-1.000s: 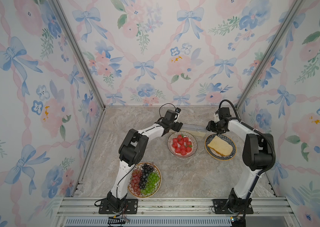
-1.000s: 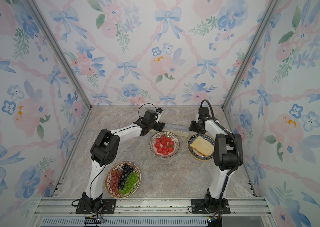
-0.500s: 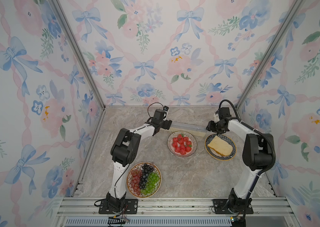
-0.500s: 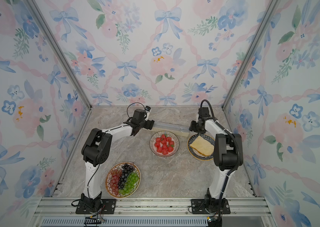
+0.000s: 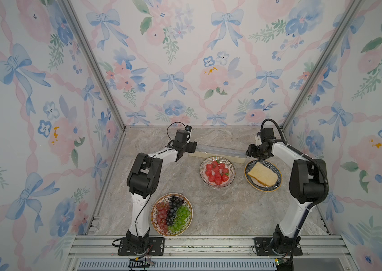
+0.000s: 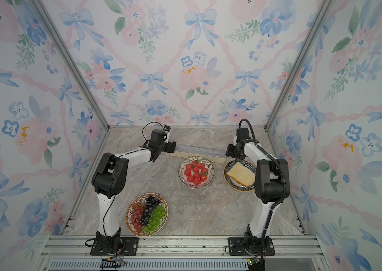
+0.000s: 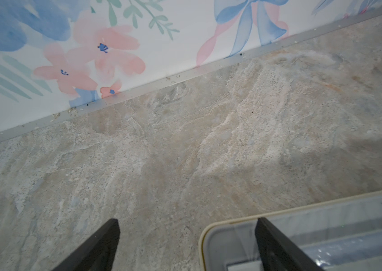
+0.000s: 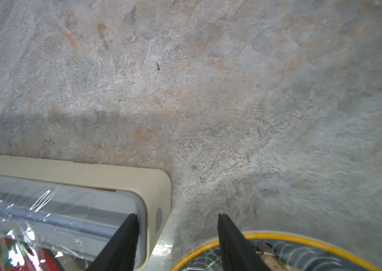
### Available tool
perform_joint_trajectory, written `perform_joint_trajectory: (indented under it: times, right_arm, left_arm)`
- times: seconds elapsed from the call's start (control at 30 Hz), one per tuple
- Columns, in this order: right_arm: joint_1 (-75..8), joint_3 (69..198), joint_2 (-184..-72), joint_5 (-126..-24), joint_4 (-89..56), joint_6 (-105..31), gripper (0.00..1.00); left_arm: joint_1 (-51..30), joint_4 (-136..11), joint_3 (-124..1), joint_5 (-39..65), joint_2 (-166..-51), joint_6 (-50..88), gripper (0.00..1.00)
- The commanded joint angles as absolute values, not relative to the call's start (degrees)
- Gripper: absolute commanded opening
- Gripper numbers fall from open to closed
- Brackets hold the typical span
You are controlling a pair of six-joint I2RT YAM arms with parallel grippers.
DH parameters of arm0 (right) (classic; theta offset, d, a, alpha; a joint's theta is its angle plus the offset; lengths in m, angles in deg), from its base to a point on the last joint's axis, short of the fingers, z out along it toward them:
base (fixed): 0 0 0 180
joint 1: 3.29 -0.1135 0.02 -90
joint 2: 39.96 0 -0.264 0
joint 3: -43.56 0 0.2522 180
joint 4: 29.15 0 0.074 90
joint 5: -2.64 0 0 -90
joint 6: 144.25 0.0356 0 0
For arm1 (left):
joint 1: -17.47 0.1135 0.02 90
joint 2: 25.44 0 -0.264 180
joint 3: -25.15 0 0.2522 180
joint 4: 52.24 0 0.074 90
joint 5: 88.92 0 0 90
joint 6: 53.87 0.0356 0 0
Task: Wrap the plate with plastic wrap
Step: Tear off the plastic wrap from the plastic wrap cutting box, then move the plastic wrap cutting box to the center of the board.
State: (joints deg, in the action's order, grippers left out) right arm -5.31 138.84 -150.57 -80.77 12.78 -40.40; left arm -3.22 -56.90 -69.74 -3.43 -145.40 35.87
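A long cream box [image 5: 218, 152] with a grey top lies behind the strawberry plate [image 5: 233, 172] in both top views. Clear crinkly plastic wrap [image 8: 32, 206] lies over the box top and over a strawberry [image 8: 2, 253]. My left gripper [image 5: 192, 146] is at the box's left end and open wide [image 7: 186, 220]. One finger is over the grey top [image 7: 326, 211] and the white slider [image 7: 244, 266] shows between the fingers. My right gripper [image 5: 251, 152] stands open [image 8: 177, 215] astride the box's right end [image 8: 68, 173].
A plate with bread [image 5: 277, 183] sits right of the strawberries, and its yellow rim [image 8: 279, 235] lies under my right finger. A grape plate [image 5: 152, 214] stands near the front left. The back wall [image 7: 138, 35] is close behind the box.
My left gripper has travelled left along the box, from near the strawberry plate to the box's left end. The right arm has stayed put.
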Motion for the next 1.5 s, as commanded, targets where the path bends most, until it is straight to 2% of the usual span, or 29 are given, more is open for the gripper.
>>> perform_joint_trajectory:
  times: [0.0, 0.23, 0.43, 0.57, 0.63, 0.9, 1.23, 1.33, 1.47]
  right_arm:
    - [-4.7, 140.8, -152.0, -85.7, 18.4, -41.9, 0.57]
    - [-4.7, 143.2, -143.8, -83.6, 16.1, -41.9, 0.75]
    - [-7.7, 129.0, -131.5, -74.5, 9.1, -37.3, 0.84]
    - [-12.4, 120.0, -129.3, -69.2, 1.1, -30.4, 0.91]
    - [-14.1, 118.3, -130.4, -67.9, -2.3, -27.4, 0.92]
    - [-14.3, 119.9, -138.6, -67.6, -7.0, -22.4, 0.92]
    - [-9.3, 130.8, -148.1, -66.4, -7.6, -24.9, 0.91]
    - [-9.1, 131.9, -147.8, -67.4, -6.0, -26.3, 0.90]
    - [-10.1, 130.0, -142.5, -70.2, -3.2, -31.4, 0.90]
  left_arm:
    - [0.3, -59.8, -68.7, -6.0, -142.6, 35.5, 0.93]
    - [2.1, -59.7, -67.7, 0.2, -134.6, 30.0, 0.97]
    - [2.1, -59.4, -56.4, 9.2, -124.6, 21.1, 0.95]
    - [0.1, -55.3, -49.4, 18.7, -123.5, 14.1, 0.95]
    - [-0.5, -52.4, -48.6, 23.2, -125.3, 11.1, 0.95]
    - [-1.4, -44.5, -53.0, 28.2, -136.6, 4.3, 0.95]
    - [0.4, -43.8, -65.1, 27.7, -147.7, 4.1, 0.95]
    - [1.2, -43.9, -64.2, 25.9, -146.6, 4.2, 0.94]
    - [1.2, -45.2, -58.1, 20.7, -138.6, 9.5, 0.93]
